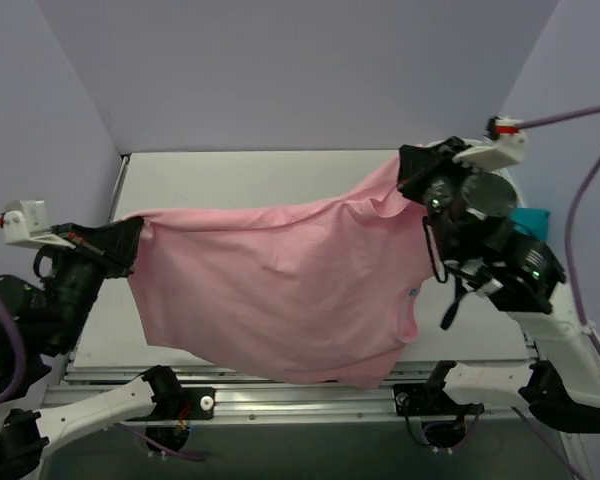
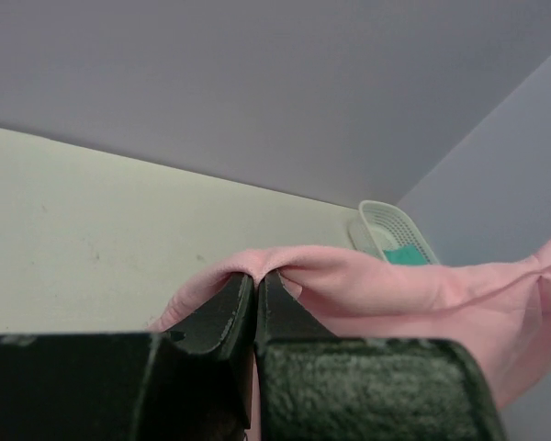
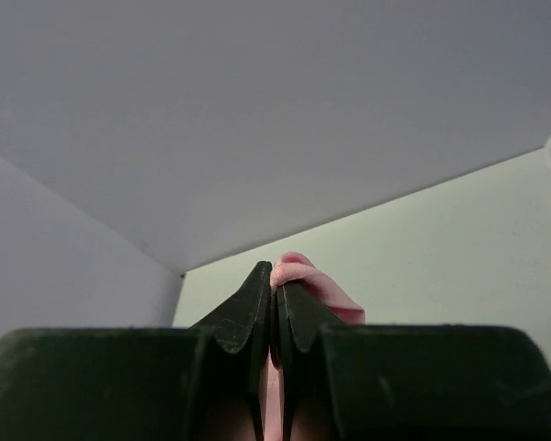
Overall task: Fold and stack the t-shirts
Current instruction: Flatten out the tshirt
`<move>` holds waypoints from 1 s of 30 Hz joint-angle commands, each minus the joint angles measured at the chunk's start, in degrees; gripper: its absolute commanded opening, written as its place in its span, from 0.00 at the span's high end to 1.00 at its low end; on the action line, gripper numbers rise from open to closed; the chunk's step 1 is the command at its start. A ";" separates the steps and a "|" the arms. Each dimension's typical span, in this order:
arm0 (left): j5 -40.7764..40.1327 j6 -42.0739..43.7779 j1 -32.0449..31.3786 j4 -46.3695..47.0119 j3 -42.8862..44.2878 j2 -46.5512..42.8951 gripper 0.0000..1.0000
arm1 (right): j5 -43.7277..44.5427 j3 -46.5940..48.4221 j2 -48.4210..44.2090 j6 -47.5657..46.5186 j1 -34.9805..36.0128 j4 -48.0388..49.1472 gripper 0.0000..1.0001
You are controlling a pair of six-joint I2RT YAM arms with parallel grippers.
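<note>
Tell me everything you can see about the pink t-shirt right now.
The pink t-shirt is soft, thin, plain cotton-like cloth, with a small blue label near its right edge. It hangs spread wide over the table, unfolded and lightly wrinkled, pinched at one end by the shut left gripper and at the other by the shut right gripper. Its lower edge sags toward the near rail.
</note>
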 commanded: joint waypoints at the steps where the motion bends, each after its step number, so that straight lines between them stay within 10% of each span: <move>1: -7.36 5.03 -0.45 11.25 -4.51 6.00 0.97 | 7.52 0.07 9.92 -2.76 -2.88 2.68 1.00; 6: -4.41 3.99 5.50 19.18 -10.49 14.86 0.98 | -2.07 -3.61 23.02 2.25 -13.26 6.44 1.00; 12: 26.37 -8.32 36.18 31.13 -15.26 40.82 0.98 | -5.23 -2.49 41.38 2.78 -20.64 11.81 1.00; 18: 35.33 -10.34 48.93 31.42 4.21 73.78 0.98 | -11.19 15.34 65.99 1.82 -27.05 13.31 1.00; 26: 38.42 -11.31 53.43 30.01 25.51 95.46 0.98 | -19.90 35.13 84.19 -0.47 -32.60 24.79 1.00; 27: 38.77 -11.75 54.21 29.05 28.32 98.96 0.97 | -21.13 36.18 84.91 -0.21 -33.13 26.75 0.69; 28: 39.12 -12.79 55.18 25.47 36.61 103.69 0.57 | -23.06 36.54 85.96 0.58 -34.18 32.51 0.09; 30: 40.00 -14.29 56.32 23.51 39.13 104.78 0.41 | -23.16 36.46 86.06 1.20 -34.45 34.48 0.00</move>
